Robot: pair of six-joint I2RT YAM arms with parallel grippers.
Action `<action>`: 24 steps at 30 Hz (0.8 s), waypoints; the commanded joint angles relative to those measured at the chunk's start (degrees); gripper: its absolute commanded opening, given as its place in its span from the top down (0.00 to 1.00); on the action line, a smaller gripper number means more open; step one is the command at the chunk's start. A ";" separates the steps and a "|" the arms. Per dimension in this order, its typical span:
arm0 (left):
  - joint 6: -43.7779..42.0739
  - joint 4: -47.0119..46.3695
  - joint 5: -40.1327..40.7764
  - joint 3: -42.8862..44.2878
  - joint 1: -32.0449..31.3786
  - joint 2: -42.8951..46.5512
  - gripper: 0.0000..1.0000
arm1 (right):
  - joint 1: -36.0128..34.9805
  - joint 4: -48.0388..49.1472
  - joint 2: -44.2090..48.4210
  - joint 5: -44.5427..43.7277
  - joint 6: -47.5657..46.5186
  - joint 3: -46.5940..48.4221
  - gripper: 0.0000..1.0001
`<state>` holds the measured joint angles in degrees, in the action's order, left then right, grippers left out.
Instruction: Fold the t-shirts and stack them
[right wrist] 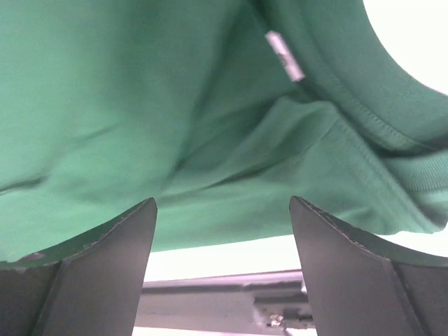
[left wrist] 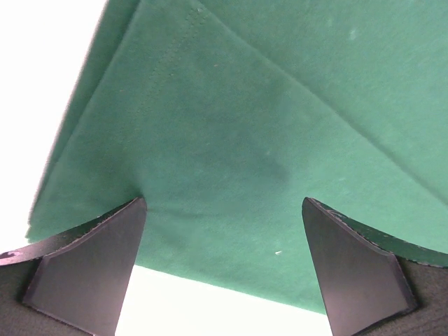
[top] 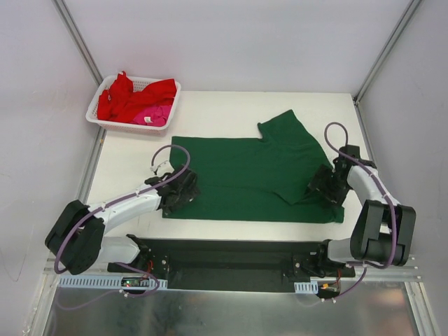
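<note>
At the far left corner of the surface [top: 133, 161] sits a white basket [top: 112, 124]; a red tee [top: 129, 94] lies heaped in it, spilling over the far rim, with a pink tee [top: 152, 114] bunched at its near right side.

The left hand [top: 183, 190] is low over the near left corner of the green tee [top: 238, 175]; the wrist view shows this hand [left wrist: 222, 203] with its jaws wide apart, the tee [left wrist: 231, 126] smooth below them and a fold line running diagonally across it; whether the tips touch the cloth, I cannot tell.

The green tee lies spread across the middle of the surface, closer to the near edge than the far; its left part is flat; its right part is folded over on itself, one flap reaching toward the far edge.

The right hand [top: 323, 185] is at the tee's near right corner, close to the right edge of the surface; in its wrist view this hand [right wrist: 221, 201] is also spread wide, the cloth rumpled just ahead of it; the ribbed collar curves at the upper right, a small white label [right wrist: 283, 54] beside it.
</note>
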<state>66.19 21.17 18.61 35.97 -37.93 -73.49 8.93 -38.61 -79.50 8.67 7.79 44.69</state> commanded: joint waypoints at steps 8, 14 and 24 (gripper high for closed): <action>-17.14 8.71 -1.20 9.47 -0.39 11.78 0.04 | -3.82 -8.34 18.93 9.36 11.87 13.86 0.21; -17.95 8.89 -3.41 11.23 -0.30 16.00 0.03 | -7.96 -4.21 18.95 6.36 18.83 3.31 0.31; -13.90 9.24 -3.49 7.81 -0.21 18.91 0.02 | -15.08 4.95 12.89 0.31 25.78 -3.47 0.48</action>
<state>50.74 29.34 16.08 44.84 -37.91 -56.07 -4.32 -38.98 -64.60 12.84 29.58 40.42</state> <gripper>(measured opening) 0.974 0.537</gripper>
